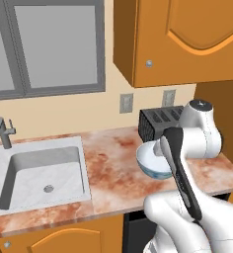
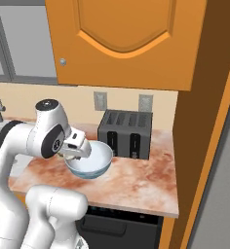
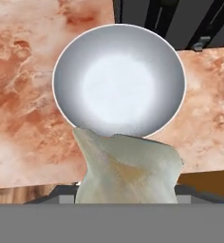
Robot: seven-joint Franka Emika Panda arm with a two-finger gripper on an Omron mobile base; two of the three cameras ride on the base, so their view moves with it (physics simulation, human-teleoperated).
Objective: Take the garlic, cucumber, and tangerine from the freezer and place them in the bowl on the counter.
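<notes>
**Over the bowl, garlic in my fingers**

Above the counter (image 1: 108, 163), beside the toaster (image 2: 126, 133), I am hovering my gripper (image 2: 74, 154) at the near rim of the bowl (image 2: 101, 158). Hand view: I am holding the garlic (image 3: 128, 171), off-white bulb, pointed tip sticking up toward the bowl's (image 3: 118, 80) white inside. My fingers are closing on it, narrowed to the bulb's width; the bulb is hiding the tips themselves, so I cannot tell the exact contact. The garlic is overlapping the bowl's near edge, not lying inside.

The bowl (image 1: 150, 163) is sitting upright on the counter, just in front of the toaster (image 1: 160, 121); whether touching it I cannot tell. The bowl's inside is showing plain white.

Left base view: the sink (image 1: 44, 173) is lying well apart to the left, faucet (image 1: 2, 131) behind it. My arm is covering part of the bowl's right side there. An orange wall cabinet (image 2: 122, 44) is hanging above.
</notes>
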